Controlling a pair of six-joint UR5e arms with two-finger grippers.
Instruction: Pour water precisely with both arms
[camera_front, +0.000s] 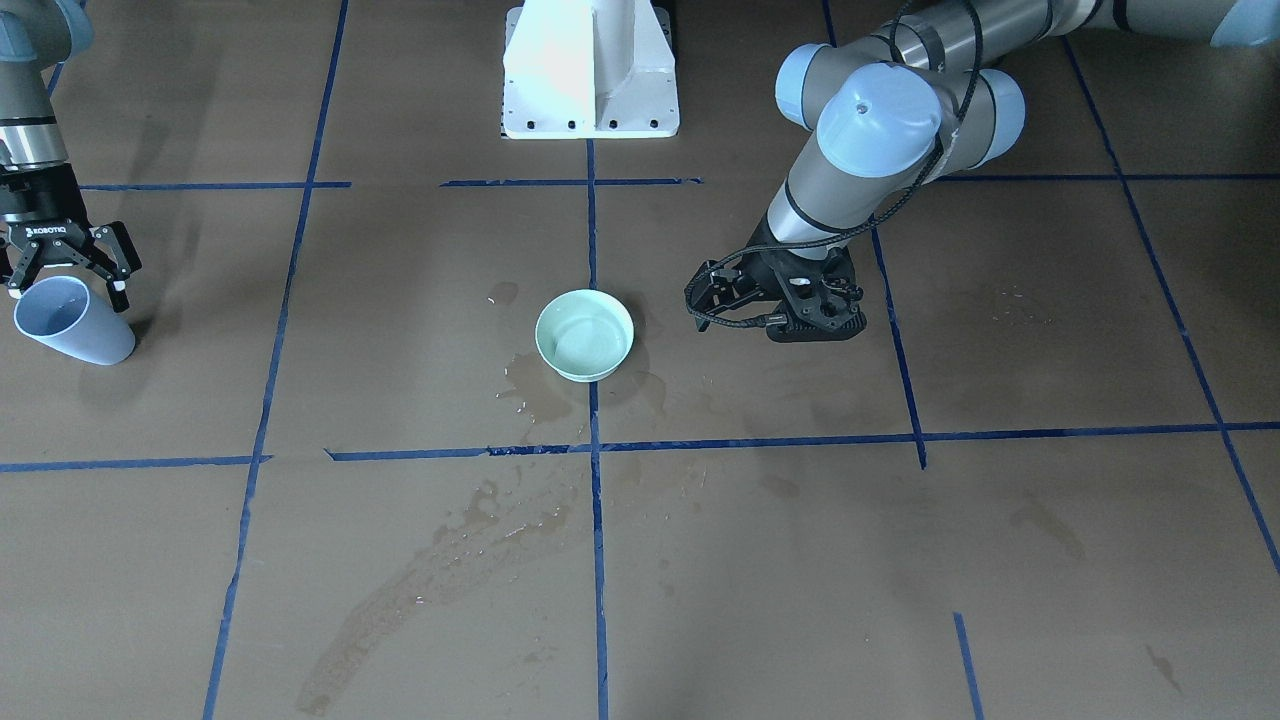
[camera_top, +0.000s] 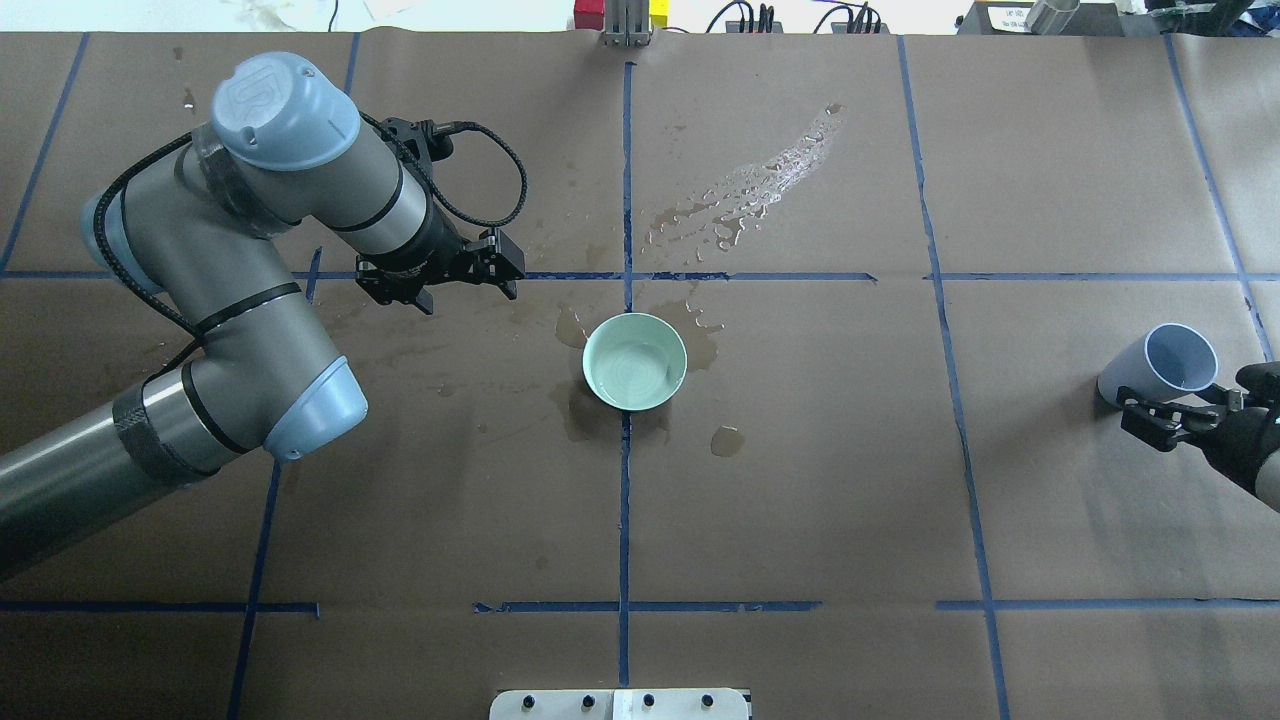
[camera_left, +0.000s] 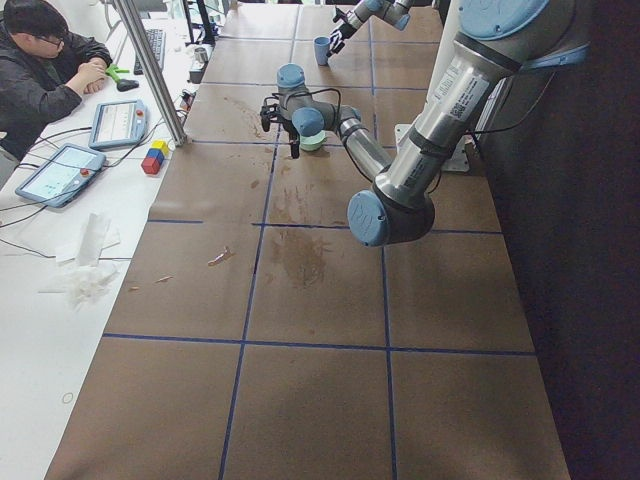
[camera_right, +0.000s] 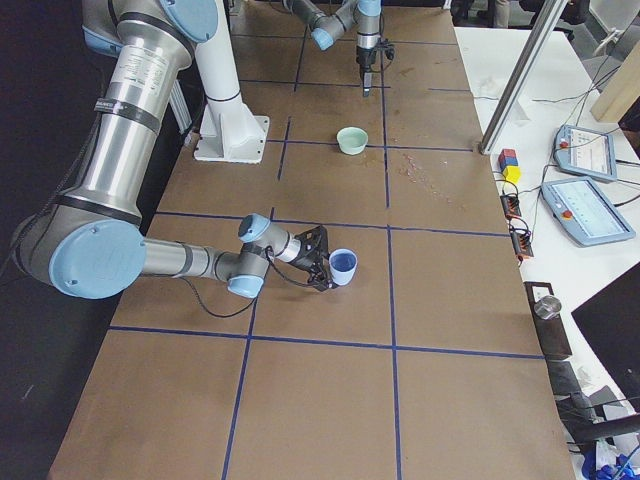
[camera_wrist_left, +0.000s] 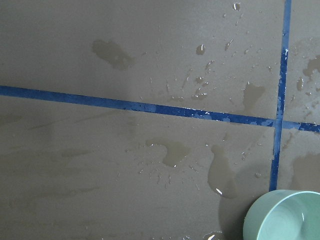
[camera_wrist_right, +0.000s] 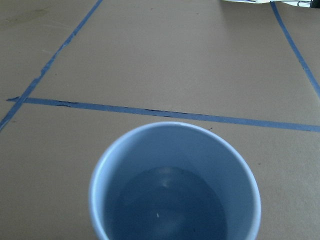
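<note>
A pale blue cup (camera_front: 70, 325) stands upright near the table's end on my right and also shows in the overhead view (camera_top: 1160, 365). The right wrist view shows clear water (camera_wrist_right: 172, 210) low inside it. My right gripper (camera_front: 68, 275) is open, with its fingers spread just behind the cup at rim height. A mint green bowl (camera_top: 634, 361) sits at the table's middle; I cannot tell whether it holds water. My left gripper (camera_front: 815, 328) points down beside the bowl, a hand's width from it and holding nothing. Its jaws stand wide open.
Wet patches and glossy droplets (camera_top: 760, 185) stain the brown paper around and beyond the bowl. The white pedestal (camera_front: 590, 70) stands at the robot's side. An operator (camera_left: 45, 60), tablets and coloured blocks (camera_left: 153, 158) are on the white bench beyond the far edge.
</note>
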